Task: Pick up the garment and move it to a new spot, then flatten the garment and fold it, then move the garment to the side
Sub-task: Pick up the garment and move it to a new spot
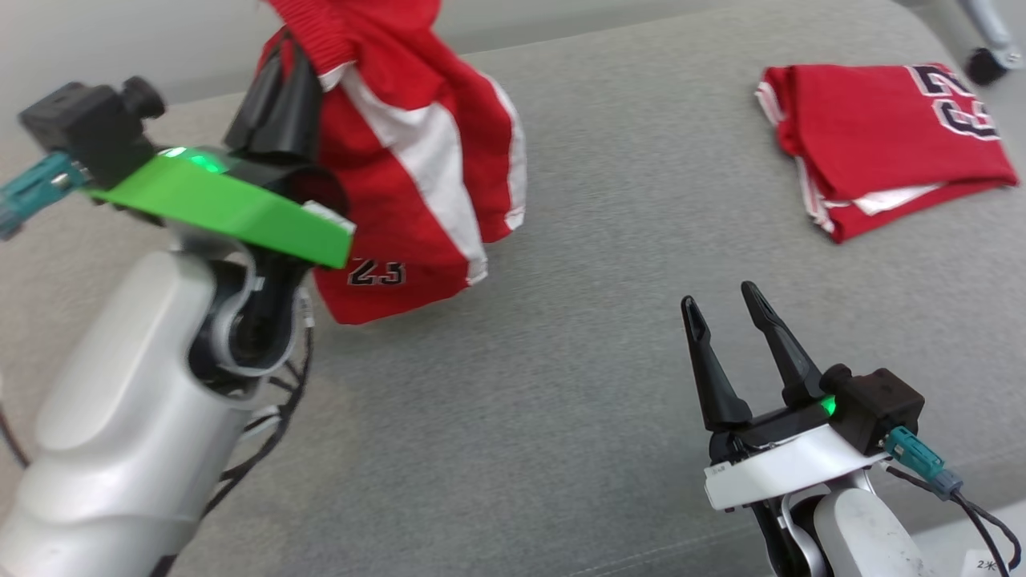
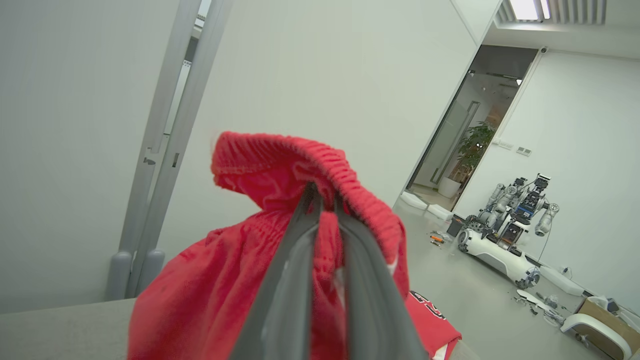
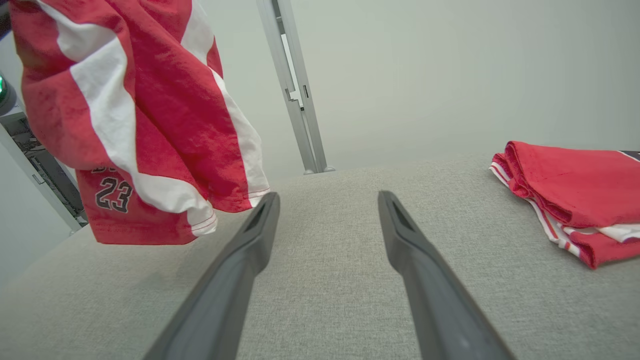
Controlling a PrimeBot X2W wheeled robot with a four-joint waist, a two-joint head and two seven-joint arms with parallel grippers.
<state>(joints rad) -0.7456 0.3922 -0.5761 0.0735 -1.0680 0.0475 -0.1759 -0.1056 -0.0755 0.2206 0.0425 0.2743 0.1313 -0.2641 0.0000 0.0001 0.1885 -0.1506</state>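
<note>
Red white-striped fabric shorts: hanging left, waistband pinched by left gripper. Right gripper: near right, spread, empty. Folded red fabric jersey: far right.

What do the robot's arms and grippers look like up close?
The left forearm and right forearm are smooth, rounded silver-grey shells. The left gripper has a bright green plate at its base, the right gripper a white plate; each has two long tapering dark fingers. Each wrist carries a black camera box, a teal plug, a green light and thin black cables.
</note>
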